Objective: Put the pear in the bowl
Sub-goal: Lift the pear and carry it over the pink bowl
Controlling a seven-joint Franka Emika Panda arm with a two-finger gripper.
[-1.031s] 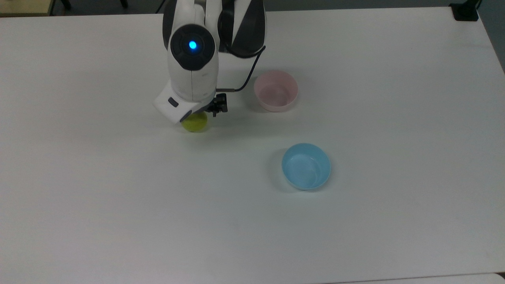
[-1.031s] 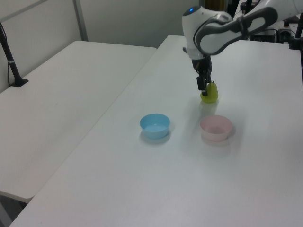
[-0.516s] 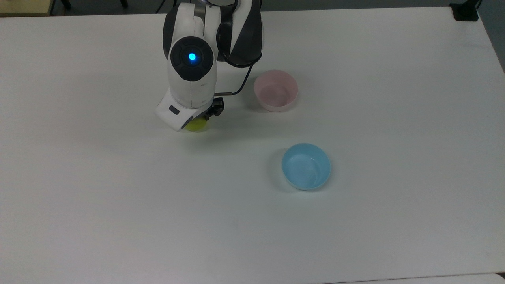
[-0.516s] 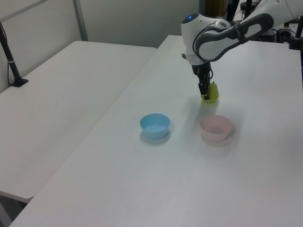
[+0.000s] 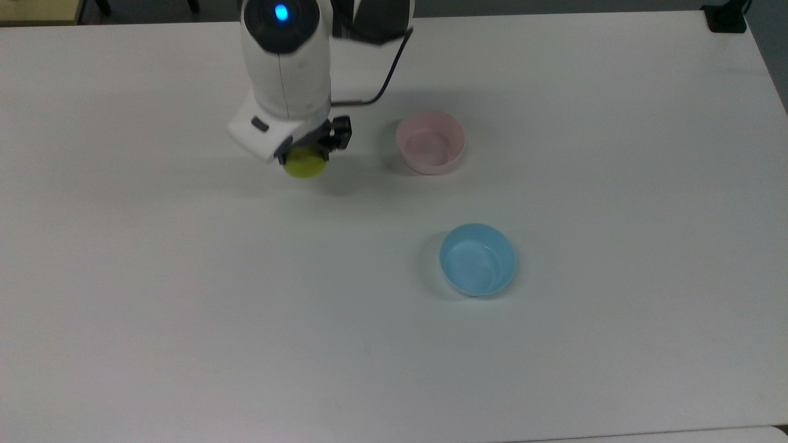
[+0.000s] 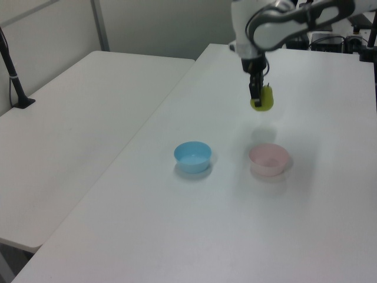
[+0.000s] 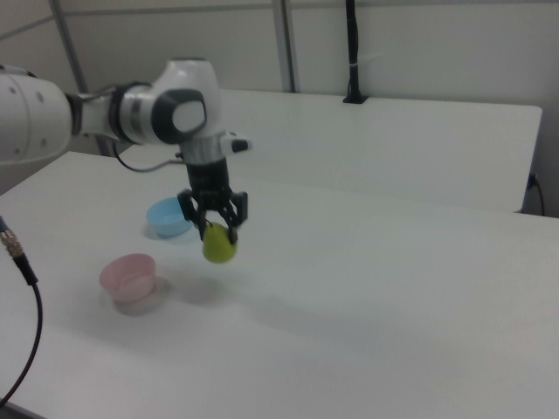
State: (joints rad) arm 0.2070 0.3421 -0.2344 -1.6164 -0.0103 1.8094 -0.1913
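My gripper is shut on the narrow top of the yellow-green pear, which hangs in the air above the white table. In the top view the pear peeks out below the gripper, to the left of the pale pink bowl. In the left view the pear hangs from the gripper above and behind the pink bowl, with its shadow on the table between them. In the right view the pink bowl sits to the lower left of the pear.
A light blue bowl stands on the table in front of the pink one in the top view; it also appears in the left view and behind the gripper in the right view. A second white table adjoins.
The gripper closed on the pear at table level and has lifted it well off the table. The bowls have not moved.
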